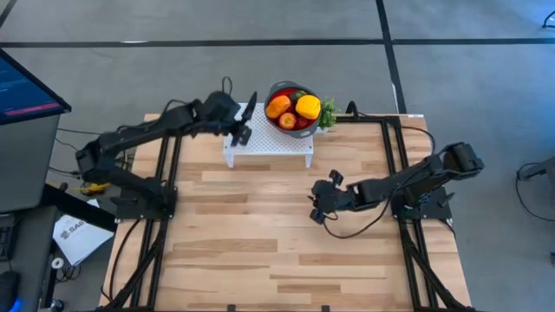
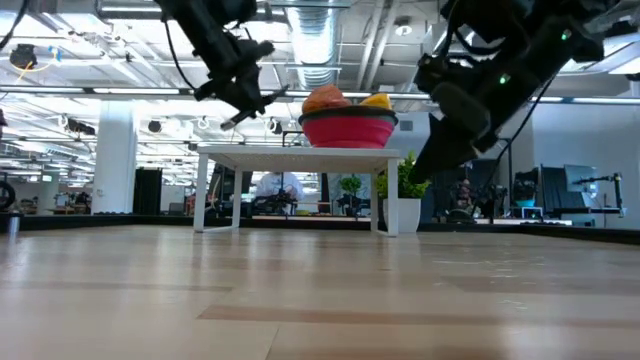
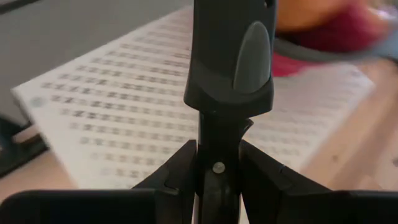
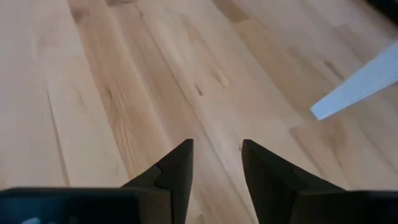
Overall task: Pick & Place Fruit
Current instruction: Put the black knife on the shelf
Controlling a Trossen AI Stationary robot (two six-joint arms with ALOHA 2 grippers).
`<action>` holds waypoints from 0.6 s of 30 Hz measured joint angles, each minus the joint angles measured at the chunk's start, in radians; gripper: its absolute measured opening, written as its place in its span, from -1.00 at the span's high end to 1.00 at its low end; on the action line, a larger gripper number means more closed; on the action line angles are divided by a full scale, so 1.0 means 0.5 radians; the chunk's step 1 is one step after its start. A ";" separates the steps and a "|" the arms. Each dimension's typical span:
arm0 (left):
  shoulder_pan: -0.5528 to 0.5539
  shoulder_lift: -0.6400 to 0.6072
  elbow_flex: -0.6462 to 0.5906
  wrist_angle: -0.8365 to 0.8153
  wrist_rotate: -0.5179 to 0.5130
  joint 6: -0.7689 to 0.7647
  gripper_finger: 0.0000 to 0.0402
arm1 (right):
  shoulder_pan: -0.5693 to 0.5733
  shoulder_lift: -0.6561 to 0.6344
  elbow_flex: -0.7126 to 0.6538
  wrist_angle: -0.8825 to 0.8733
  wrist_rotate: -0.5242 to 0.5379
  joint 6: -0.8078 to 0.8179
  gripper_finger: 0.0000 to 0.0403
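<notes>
Fruit: a pile of small orange, yellow and red fruit pieces [image 1: 293, 110] was seen inside the round red bowl with grey rim [image 1: 276, 122], on the white perforated stand [image 1: 269, 143] at the far edge of the light wooden table [image 1: 260, 234].
Left gripper [image 1: 240, 124]: closed tightly on the slim black knife [image 3: 229, 56], held above the stand just beside the bowl.
Right gripper [image 1: 319, 204]: parted a little, nothing held, kept low over the bare table, well apart from the bowl.
</notes>
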 joint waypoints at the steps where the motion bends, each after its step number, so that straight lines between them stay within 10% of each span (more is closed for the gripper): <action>1: 0.040 0.033 0.039 -0.042 0.004 -0.013 0.55 | 0.006 0.033 0.000 0.031 0.000 0.000 0.36; 18: 0.291 0.432 0.112 -0.048 0.417 -0.646 0.55 | 0.113 0.016 0.000 0.037 0.121 -0.122 0.41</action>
